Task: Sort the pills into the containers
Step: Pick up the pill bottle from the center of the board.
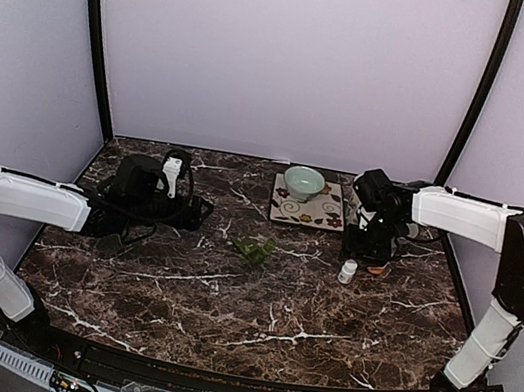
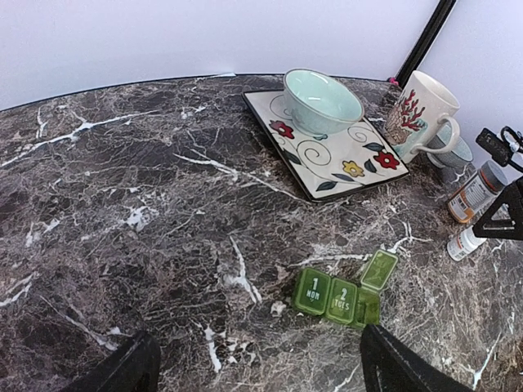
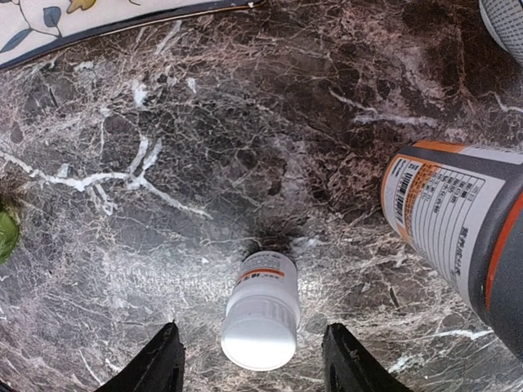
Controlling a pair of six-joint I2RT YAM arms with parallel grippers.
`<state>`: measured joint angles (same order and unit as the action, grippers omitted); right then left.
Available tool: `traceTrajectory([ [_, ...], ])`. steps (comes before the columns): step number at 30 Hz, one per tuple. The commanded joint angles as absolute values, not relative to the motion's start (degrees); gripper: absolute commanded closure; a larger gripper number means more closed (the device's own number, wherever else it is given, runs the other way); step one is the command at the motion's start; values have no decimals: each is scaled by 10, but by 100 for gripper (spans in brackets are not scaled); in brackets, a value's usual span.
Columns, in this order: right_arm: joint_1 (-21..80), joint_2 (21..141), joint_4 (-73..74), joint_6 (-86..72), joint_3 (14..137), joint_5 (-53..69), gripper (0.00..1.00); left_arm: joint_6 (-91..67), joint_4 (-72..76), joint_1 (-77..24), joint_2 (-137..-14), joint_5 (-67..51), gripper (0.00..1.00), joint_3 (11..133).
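The green pill box (image 2: 337, 296) lies mid-surface (image 2: 122, 204), just ahead of the left hand (image 2: 255, 371), whose fingers stand wide apart and empty. Only the left wrist view shows two lids shut and the third raised. From above, the box is a green smudge. The right wrist view alone shows the right hand (image 3: 255, 363) open. Its fingers flank the upright small white-capped bottle (image 3: 260, 314) without touching it. The larger bottle (image 3: 458, 237) is cut off at the edge. The pills are too small to make out.

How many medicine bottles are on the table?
2. A small white-capped bottle stands between the jaws of the open right gripper; a bigger orange-striped bottle is beside it. Others may be hidden.
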<state>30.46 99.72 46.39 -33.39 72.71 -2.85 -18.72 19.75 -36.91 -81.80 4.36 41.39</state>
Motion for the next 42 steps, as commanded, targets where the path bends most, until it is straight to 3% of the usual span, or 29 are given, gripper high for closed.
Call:
traceTrajectory([
  [1,298,1006,458,-324,721,-25,42,-182,192,-369,-820,45,13,434],
  [35,293,1024,452,-307,712,-7,54,-186,187,-369,-828,47,13,433],
  [42,293,1026,453,-302,717,-5,66,-187,187,-369,-829,47,13,432],
])
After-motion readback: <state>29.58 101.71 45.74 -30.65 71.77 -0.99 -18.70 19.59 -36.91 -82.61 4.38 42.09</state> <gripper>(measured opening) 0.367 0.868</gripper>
